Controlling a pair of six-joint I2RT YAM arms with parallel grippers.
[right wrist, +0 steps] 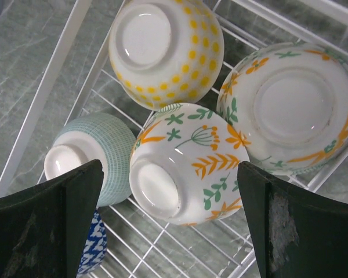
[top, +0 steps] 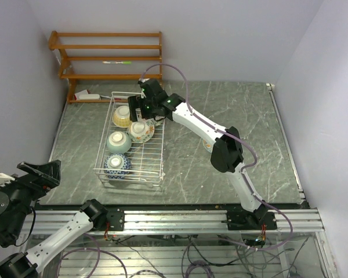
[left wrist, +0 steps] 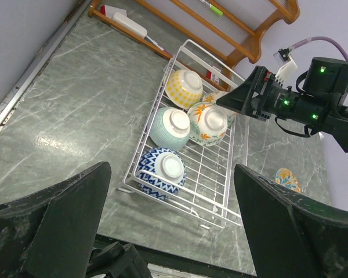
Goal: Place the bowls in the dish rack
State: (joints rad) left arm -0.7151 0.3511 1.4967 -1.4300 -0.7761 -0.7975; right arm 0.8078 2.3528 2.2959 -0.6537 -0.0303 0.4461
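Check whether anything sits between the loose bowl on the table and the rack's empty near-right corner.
Nothing visible on the table; only the side wall of the dish rack separates the loose bowl from that corner.

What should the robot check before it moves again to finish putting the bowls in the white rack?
1. Right tool open and empty: ok.
2. Left tool open and empty: ok.
3. Bowls in the dish rack lying bottoms up: ok, five of them.
4. All bowls loaded: not ok, the stray bowl sits on the table by the right arm.
5. Room left in the rack: ok, bare wires at its near end, right side.
6. Which way up the stray bowl lies: cannot tell.
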